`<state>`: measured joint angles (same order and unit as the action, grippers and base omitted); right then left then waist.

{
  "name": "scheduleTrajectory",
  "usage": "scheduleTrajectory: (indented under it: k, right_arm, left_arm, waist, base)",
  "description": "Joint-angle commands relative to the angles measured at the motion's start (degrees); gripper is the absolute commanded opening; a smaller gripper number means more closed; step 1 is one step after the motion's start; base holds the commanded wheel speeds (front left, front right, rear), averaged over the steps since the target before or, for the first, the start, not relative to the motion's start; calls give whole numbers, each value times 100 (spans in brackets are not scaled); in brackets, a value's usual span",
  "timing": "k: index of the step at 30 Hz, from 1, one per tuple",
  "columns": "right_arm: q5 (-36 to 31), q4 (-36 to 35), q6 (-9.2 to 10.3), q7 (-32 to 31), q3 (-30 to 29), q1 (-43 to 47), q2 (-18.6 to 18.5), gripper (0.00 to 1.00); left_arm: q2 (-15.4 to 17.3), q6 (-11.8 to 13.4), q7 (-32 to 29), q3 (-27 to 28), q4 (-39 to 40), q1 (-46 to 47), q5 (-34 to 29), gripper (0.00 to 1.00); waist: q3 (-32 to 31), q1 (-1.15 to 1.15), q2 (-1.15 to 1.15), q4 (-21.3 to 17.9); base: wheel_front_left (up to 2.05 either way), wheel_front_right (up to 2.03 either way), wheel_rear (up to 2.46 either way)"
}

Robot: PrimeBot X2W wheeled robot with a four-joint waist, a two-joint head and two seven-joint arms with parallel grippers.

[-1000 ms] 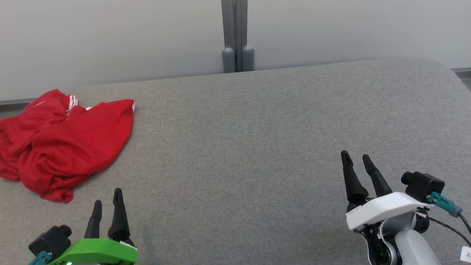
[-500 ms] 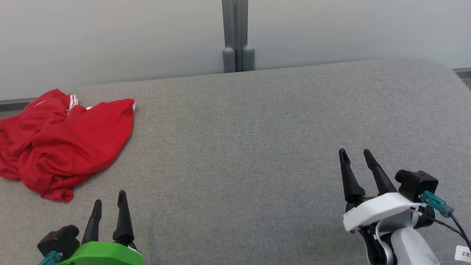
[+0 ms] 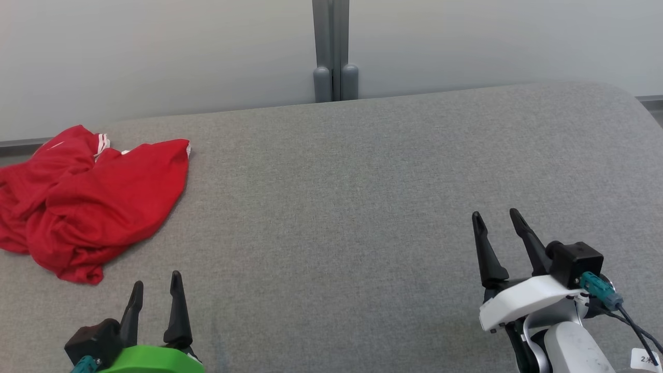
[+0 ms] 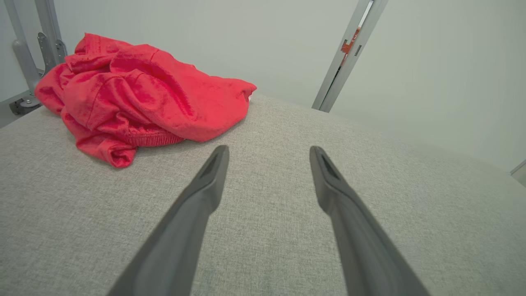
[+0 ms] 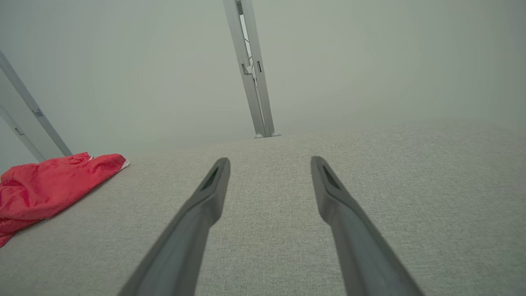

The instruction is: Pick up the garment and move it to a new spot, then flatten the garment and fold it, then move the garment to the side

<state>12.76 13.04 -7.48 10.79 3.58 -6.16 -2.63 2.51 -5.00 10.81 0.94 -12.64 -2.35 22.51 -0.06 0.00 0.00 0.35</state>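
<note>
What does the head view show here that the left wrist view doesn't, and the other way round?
Head view, not left wrist: the right gripper, open and empty over the grey padded surface, and the green mount behind the left gripper. Left wrist, not head: the ribbed hem of the garment seen close, and an orange fitting on a slanted grey post. Both: the crumpled red garment lying untouched on the surface, and the left gripper open, short of it.
</note>
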Motion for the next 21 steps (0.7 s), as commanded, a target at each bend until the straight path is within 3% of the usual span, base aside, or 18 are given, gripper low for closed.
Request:
scheduleTrajectory:
  k: [1,21]
  right_arm:
    - [-170,-3,-1,65,15,-60,-30,100]
    - [-992,265,-2,299,-221,-39,-34,100]
  left_arm:
    - [50,20,63,-7,54,-38,-156,100]
    - [55,-60,296,19,-66,-148,-805,100]
  waist:
    - [-4,0,0,-2]
    - [-23,0,0,-6]
  base:
    - [0,0,0]
    - [0,0,0]
